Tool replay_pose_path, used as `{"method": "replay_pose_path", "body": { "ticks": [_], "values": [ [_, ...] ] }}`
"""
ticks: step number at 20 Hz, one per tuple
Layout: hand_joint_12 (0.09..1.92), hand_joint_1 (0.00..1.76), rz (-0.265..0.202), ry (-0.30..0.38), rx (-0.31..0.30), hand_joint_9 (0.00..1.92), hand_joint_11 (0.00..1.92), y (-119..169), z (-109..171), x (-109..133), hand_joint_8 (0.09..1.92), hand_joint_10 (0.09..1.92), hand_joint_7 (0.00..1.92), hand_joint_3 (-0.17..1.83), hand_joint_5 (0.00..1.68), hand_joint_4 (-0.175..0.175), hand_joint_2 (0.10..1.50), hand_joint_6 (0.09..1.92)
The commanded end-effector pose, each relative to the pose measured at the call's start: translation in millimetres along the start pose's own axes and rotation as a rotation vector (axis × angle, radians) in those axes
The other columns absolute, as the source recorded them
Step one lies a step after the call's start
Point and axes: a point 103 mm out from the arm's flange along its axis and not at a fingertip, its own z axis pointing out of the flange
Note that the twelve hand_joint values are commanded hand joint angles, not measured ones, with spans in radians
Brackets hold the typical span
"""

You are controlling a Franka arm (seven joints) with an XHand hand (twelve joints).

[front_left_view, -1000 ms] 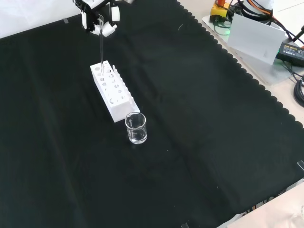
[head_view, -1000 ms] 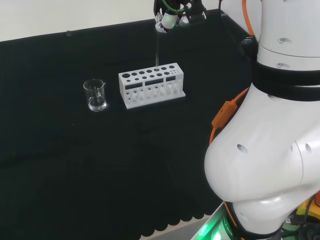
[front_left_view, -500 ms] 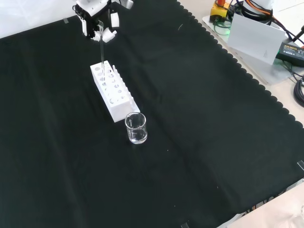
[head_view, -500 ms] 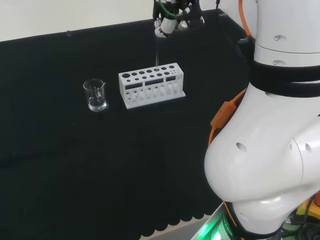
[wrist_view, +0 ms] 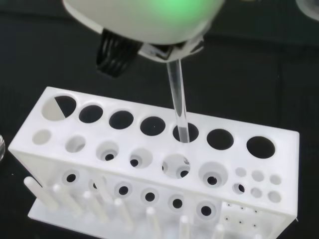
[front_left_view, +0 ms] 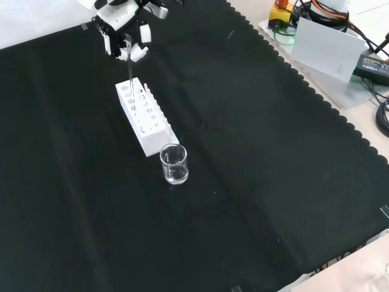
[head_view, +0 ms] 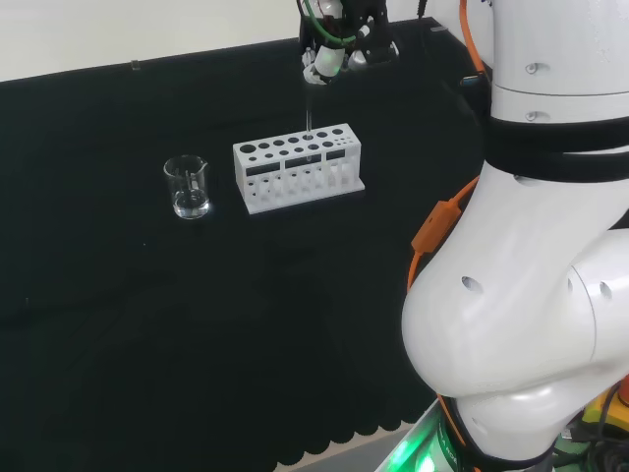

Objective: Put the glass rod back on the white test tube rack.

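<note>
Glass rod (wrist_view: 178,102) (upright) beneath hand (front_left_view: 124,36)

Head view: high behind the arm, looking across the cloth; front view: from the side, looking down; wrist view: close above the rack (wrist_view: 149,169); all share the rack, at 12 o'clock in the head view.

A bench covered with black cloth (front_left_view: 255,182), its scalloped hem visible along the edges. Beyond the cloth, a pale bench surface (front_left_view: 261,12) bears a white box (front_left_view: 325,45), black cables (front_left_view: 382,112) and a small black device (front_left_view: 372,61).
</note>
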Motion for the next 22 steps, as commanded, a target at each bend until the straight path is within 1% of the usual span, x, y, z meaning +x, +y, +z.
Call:
{"method": "replay_pose_path", "body": {
  "ticks": [1, 16, 22],
  "values": [
    [0.82, 1.19, -0.003, -0.008, 0.009, 1.87, 1.72, 4.2, 5.3, 0.2, 0.63, 0.31, 1.65, 1.02, 1.18, -0.175, 0.52, 1.02],
    [0.82, 1.19, 0.002, -0.001, 0.035, 1.87, 1.72, 6.1, 24.4, -7.5, 0.63, 0.31, 1.65, 1.02, 1.18, -0.175, 0.52, 1.02],
    [0.82, 1.19, -0.002, 0.001, 0.028, 1.87, 1.72, 7.7, 21.1, -7.3, 0.63, 0.31, 1.65, 1.02, 1.18, -0.175, 0.52, 1.02]
  ]
}}
